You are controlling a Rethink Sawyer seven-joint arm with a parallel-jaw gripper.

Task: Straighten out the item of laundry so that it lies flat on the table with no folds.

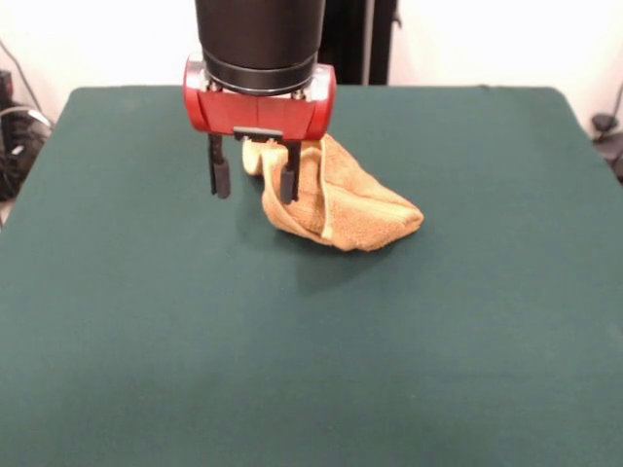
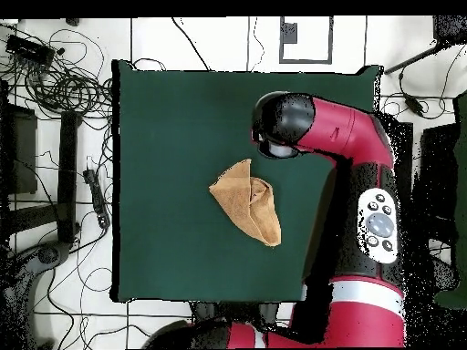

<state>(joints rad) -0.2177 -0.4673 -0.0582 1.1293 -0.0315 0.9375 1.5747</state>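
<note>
Meanwhile, the towel lay bunched and folded near the middle of the table, its cloth doubled over into a rough wedge with a paler hemmed edge running along one fold. From overhead the towel showed as a folded, roughly triangular heap on the table, well apart from every table edge. The gripper hung just above the cloth top at the towel's end, its two dark fingers spread apart and holding nothing. One finger stood in front of the towel's edge, the other over bare green cloth just beside the towel; whether the first touched the towel could not be told. Overhead, the red and black arm reached over the table beside the towel.
</note>
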